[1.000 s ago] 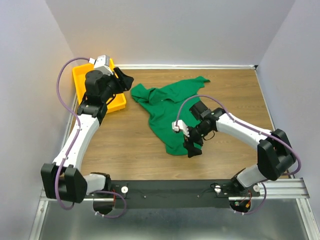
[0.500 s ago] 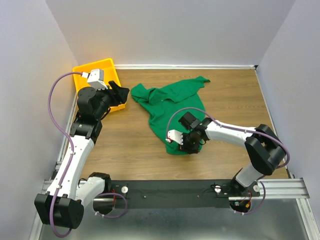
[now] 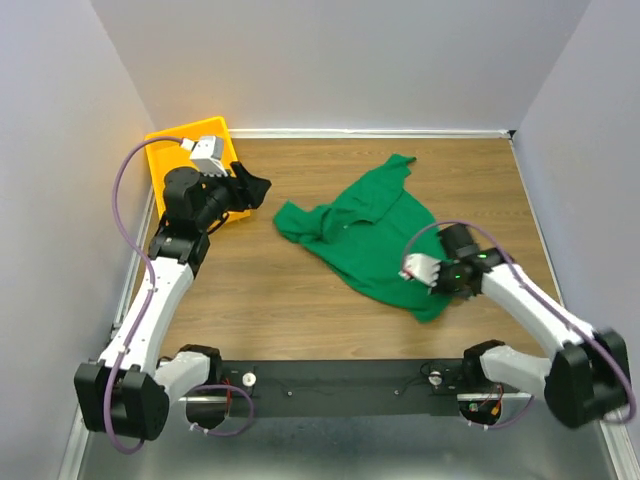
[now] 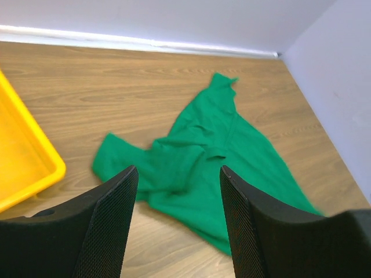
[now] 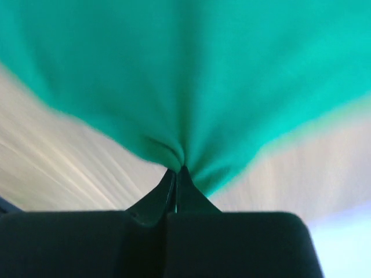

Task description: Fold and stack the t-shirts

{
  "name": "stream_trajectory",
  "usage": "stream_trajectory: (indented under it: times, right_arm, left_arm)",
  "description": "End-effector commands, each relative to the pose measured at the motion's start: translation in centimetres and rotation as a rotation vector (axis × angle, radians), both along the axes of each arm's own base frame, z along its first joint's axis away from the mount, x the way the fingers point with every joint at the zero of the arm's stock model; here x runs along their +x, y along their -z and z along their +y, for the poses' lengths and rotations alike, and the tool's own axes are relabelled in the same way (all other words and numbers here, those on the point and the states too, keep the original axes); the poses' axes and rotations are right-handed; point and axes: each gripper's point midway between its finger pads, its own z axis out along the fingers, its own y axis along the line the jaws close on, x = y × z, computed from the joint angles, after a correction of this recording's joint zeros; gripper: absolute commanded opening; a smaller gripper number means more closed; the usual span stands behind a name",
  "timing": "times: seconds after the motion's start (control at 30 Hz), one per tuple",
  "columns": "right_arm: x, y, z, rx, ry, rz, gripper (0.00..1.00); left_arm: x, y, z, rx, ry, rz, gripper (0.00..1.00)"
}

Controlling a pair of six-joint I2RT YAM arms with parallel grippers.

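Green cloth of the t-shirt [image 3: 370, 230] lies crumpled and unfolded on the wooden bench [image 3: 250, 290], slightly toward 3 o'clock from the bench centre in the top view. One narrow end points to 12 o'clock and a bunched part reaches toward 9 o'clock. The right gripper [image 5: 177, 172] is fully closed and pinches a fold at the 5 o'clock edge of the t-shirt; the cloth puckers and fans out from the pinch point. The left gripper [image 3: 258, 186] has its jaws apart and holds nothing; it hovers above the bench on the 9 o'clock side of the t-shirt, not touching it. A yellow tray [image 3: 165, 150] sits at the 10 o'clock corner of the bench, partly under the left arm and apart from the t-shirt.
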Motion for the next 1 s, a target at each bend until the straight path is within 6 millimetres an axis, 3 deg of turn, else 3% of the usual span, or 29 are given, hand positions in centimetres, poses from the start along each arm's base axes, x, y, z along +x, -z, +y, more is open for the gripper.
stream_trajectory:
  times: [0.0, 0.03, 0.07, 0.1, 0.13, 0.17, 0.2, 0.27, 0.3, 0.33, 0.37, 0.47, 0.5, 0.6, 0.67, 0.87, 0.93, 0.97]
  right_arm:
    - [1.1, -4.9, -7.4, -0.178, -0.011, -0.135, 0.01]
    - [1.2, -5.6, -9.2, -0.181, 0.072, -0.146, 0.12]
    - [2.1, -6.6, -9.6, -0.155, 0.125, -0.168, 0.26]
    - [2.0, -7.0, -10.9, -0.131, 0.224, -0.160, 0.61]
    - [2.2, -7.3, -11.2, -0.093, 0.282, -0.158, 0.80]
    - [2.5, -7.4, -10.7, -0.011, 0.366, -0.148, 0.85]
    - [3.0, -7.8, -10.8, 0.052, 0.439, -0.130, 0.87]
    - [3.7, -8.0, -9.1, 0.200, 0.560, -0.095, 0.88]
    - [4.5, -8.3, -8.9, 0.245, 0.608, -0.085, 0.88]
    - [4.9, -8.4, -7.6, 0.336, 0.670, -0.060, 0.88]
    - [5.3, -8.5, -7.0, 0.378, 0.709, -0.043, 0.88]
    - [7.4, -8.8, -5.7, 0.497, 0.808, 0.000, 0.88]
    - [8.1, -8.9, -5.6, 0.535, 0.885, 0.007, 0.88]
    - [9.6, -8.8, -5.3, 0.600, 1.009, 0.054, 0.88]
    - [10.5, -8.6, -5.6, 0.623, 1.094, 0.078, 0.86]
    - [11.2, -6.9, -8.4, 0.662, 1.290, 0.141, 0.82]
    - [11.2, -6.3, -8.8, 0.694, 1.317, 0.175, 0.82]
    - [11.1, -6.1, -8.9, 0.693, 1.324, 0.180, 0.81]
  left_arm:
    - [0.4, 0.7, -3.1, 0.010, 0.168, 0.004, 0.66]
    - [0.6, 0.9, -4.0, 0.019, 0.196, 0.009, 0.66]
    - [0.9, 1.1, -6.4, 0.041, 0.263, 0.011, 0.66]
    - [1.1, 1.3, -7.7, 0.057, 0.295, 0.019, 0.66]
    - [1.4, 1.5, -8.9, 0.079, 0.310, 0.023, 0.66]
    - [1.5, 1.6, -10.7, 0.106, 0.344, 0.023, 0.67]
    - [2.0, 1.9, -13.3, 0.151, 0.400, 0.029, 0.67]
    - [2.7, 2.3, -15.7, 0.199, 0.428, 0.035, 0.67]
    - [3.0, 2.7, -18.2, 0.234, 0.476, 0.041, 0.66]
    - [3.9, 5.0, -19.6, 0.267, 0.484, 0.087, 0.67]
    - [4.7, 3.6, -21.0, 0.269, 0.493, 0.059, 0.67]
    - [4.2, 6.7, -24.8, 0.349, 0.526, 0.139, 0.63]
    - [5.2, 8.6, -25.8, 0.395, 0.507, 0.189, 0.61]
    - [5.2, 11.7, -28.7, 0.467, 0.502, 0.246, 0.55]
    - [5.0, 13.6, -29.7, 0.526, 0.487, 0.273, 0.49]
    - [4.1, 16.7, -31.5, 0.633, 0.487, 0.296, 0.49]
    - [4.1, 19.0, -32.1, 0.684, 0.485, 0.317, 0.49]
    - [4.1, 18.7, -32.1, 0.688, 0.479, 0.313, 0.49]
